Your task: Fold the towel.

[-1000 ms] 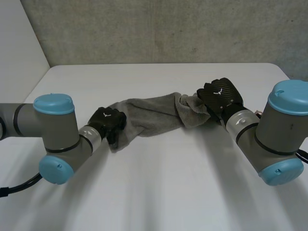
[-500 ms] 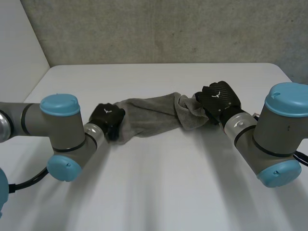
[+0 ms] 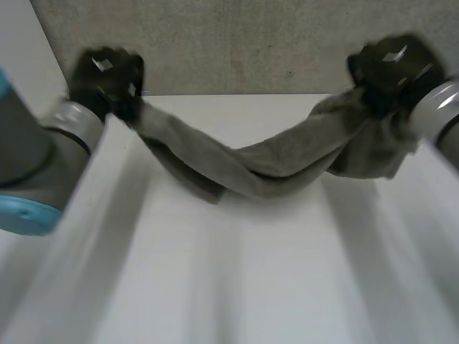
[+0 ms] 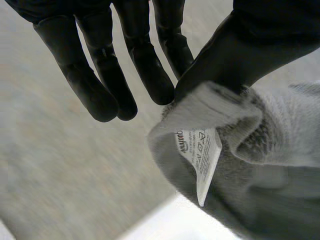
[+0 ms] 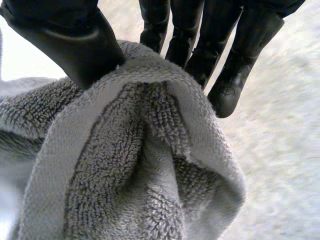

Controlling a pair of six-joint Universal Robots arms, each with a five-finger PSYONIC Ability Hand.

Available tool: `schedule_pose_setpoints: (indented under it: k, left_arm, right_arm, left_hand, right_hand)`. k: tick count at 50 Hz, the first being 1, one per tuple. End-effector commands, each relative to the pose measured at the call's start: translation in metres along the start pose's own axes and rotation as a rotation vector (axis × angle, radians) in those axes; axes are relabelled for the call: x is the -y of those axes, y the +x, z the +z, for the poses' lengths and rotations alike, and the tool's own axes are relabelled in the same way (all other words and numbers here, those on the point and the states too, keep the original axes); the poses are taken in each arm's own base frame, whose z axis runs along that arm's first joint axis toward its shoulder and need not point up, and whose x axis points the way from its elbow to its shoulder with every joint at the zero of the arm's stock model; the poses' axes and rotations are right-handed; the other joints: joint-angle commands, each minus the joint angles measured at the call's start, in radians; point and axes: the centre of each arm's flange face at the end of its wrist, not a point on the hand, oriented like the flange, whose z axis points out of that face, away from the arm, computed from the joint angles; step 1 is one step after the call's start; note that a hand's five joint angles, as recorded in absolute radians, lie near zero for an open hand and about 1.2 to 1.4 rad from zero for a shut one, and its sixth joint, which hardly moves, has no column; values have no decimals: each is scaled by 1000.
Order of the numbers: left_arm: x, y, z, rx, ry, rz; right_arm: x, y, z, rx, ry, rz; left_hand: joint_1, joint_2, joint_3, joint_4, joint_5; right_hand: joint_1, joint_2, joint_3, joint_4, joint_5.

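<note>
Left hand: I see the black left hand (image 3: pixel 106 75) up at the far left edge of the counter. Its thumb pinches one corner of the grey terry-cloth towel (image 3: pixel 265 168) against a finger, and the other fingers (image 4: pixel 100 75) stay straight and free.
Label: a white printed fabric label (image 4: pixel 200 155) hangs from the pinched corner, just below the thumb.
Towel: bunched into a rope, it is slung between both hands and sags in the middle. I cannot tell whether the sag touches the white counter (image 3: pixel 237 287).
Right hand: the black right hand (image 3: pixel 391 68) is up at the far right. Its thumb clamps a folded towel edge against the fingers (image 5: pixel 230 75), and loose cloth hangs below.
</note>
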Motion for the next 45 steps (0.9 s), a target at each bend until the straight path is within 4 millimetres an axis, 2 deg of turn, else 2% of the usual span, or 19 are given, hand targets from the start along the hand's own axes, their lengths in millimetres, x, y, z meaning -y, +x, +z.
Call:
schedule_pose_setpoints:
  k: [1,5,6,8,11,13,14,16,21,27,29,30,32,33,34,35,37,41,45]
  left_arm:
    - [52,-31,-14,46,141,-82]
    - [47,-29,-15,33,112,-87]
    - [42,-28,-15,29,85,-93]
    - [10,-21,-11,8,-23,-102]
    - [-8,-15,-8,-4,-79,-110]
    - [-39,-7,-5,-25,-172,-117]
    - [-39,-7,-5,-25,-173,-117]
    - [-72,-1,1,-36,-256,-121]
    - [-101,5,15,-43,-308,-120]
    - [-80,-2,39,-22,-206,-113]
    - [-48,-14,50,10,-88,-117]
    - [-48,-14,50,10,-87,-117]
    - [3,-30,55,76,120,-139]
    - [3,-30,55,76,121,-139]
    - [24,-38,54,115,215,-166]
    - [24,-38,54,115,216,-167]
    - [47,-50,50,166,319,-208]
    - [46,-58,46,184,300,-216]
    - [18,-52,38,172,169,-223]
  right_arm:
    - [37,52,-24,-58,42,62]
    - [21,58,-22,-31,-37,90]
    - [5,53,-16,16,-94,115]
    - [-31,34,-1,124,-230,159]
    - [-44,26,3,165,-285,161]
    - [-66,11,10,234,-363,137]
    - [-67,11,10,234,-364,137]
    - [-92,-4,22,291,-420,135]
    - [-112,-17,43,315,-430,135]
    - [-101,-18,75,220,-245,66]
    - [-83,-14,95,99,-28,28]
    - [-83,-14,95,99,-27,28]
    - [-47,8,93,-61,197,47]
    - [-47,8,93,-62,198,47]
    - [-19,26,83,-141,311,69]
    - [-19,26,83,-142,312,70]
    - [1,37,69,-177,385,137]
    - [-2,34,67,-143,353,172]
    - [-13,19,59,-20,215,186]
  left_hand:
    - [-55,-117,-143,-124,-279]
    - [-55,-117,-143,-124,-279]
    - [-55,-117,-143,-124,-279]
    - [-55,-117,-143,-124,-279]
    - [-55,-117,-143,-124,-279]
    - [-55,-117,-143,-124,-279]
    - [-55,-117,-143,-124,-279]
    - [-55,-117,-143,-124,-279]
    - [-55,-117,-143,-124,-279]
    - [-55,-117,-143,-124,-279]
    - [-55,-117,-143,-124,-279]
    - [-55,-117,-143,-124,-279]
    - [-55,-117,-143,-124,-279]
    - [-55,-117,-143,-124,-279]
    - [-55,-117,-143,-124,-279]
    - [-55,-117,-143,-124,-279]
    - [-55,-117,-143,-124,-279]
    - [-55,-117,-143,-124,-279]
    - [-55,-117,-143,-124,-279]
  right_hand:
    - [109,133,69,58,91]
    - [109,133,69,58,91]
    - [109,133,69,58,91]
    - [109,133,69,58,91]
    - [109,133,69,58,91]
    - [109,133,69,58,91]
    - [109,133,69,58,91]
    - [109,133,69,58,91]
    - [109,133,69,58,91]
    - [109,133,69,58,91]
    - [109,133,69,58,91]
    - [109,133,69,58,91]
    - [109,133,69,58,91]
    - [109,133,69,58,91]
    - [109,133,69,58,91]
    - [109,133,69,58,91]
    - [109,133,69,58,91]
    - [109,133,69,58,91]
    - [109,133,69,58,91]
